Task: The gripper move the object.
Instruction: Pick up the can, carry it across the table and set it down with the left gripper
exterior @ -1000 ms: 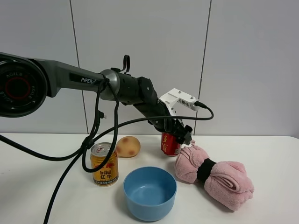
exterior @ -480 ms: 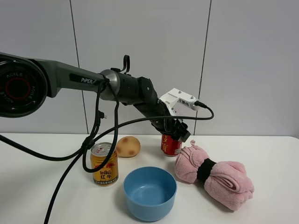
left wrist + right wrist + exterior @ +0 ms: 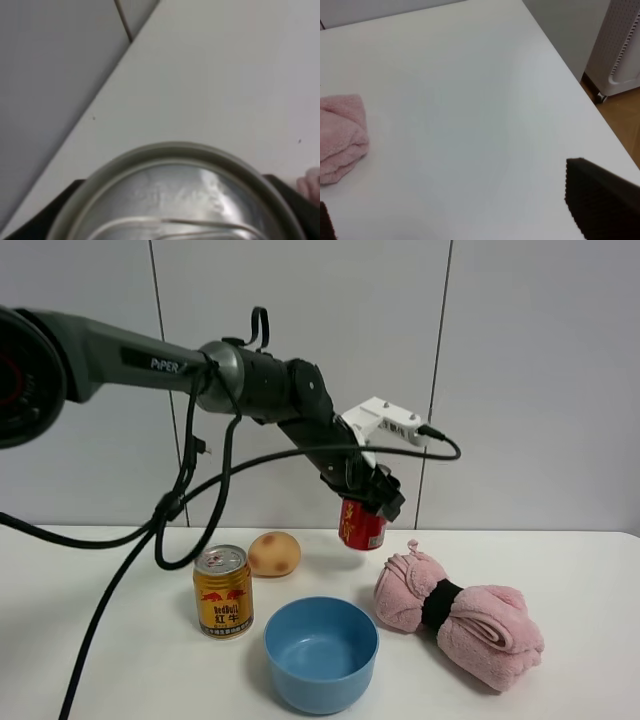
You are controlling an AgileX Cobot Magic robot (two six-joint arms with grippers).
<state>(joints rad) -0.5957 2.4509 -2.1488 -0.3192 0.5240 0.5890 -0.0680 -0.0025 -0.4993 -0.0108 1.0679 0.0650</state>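
Observation:
The red drink can (image 3: pixel 362 526) with yellow characters hangs above the white table (image 3: pixel 90 660), near the back wall. My left gripper (image 3: pixel 371 496), black jaws under a white bracket, is shut on the can's top. In the left wrist view the can's silver lid (image 3: pixel 175 200) fills the lower part, with the black jaws at both sides. My right gripper (image 3: pixel 450 222) is open and empty over bare table; one black finger (image 3: pixel 600 200) shows. It is out of the exterior view.
A gold Red Bull can (image 3: pixel 223 591), a potato (image 3: pixel 274 553), a blue bowl (image 3: pixel 321 652) and a rolled pink towel (image 3: pixel 458 617) lie on the table. The right wrist view shows the towel's end (image 3: pixel 340 135), the table's edge and a white perforated unit (image 3: pixel 622 45) on the floor.
My left gripper has risen with the red can, lifting it off the table. The arm's upper link has swung upward. The other objects have not moved.

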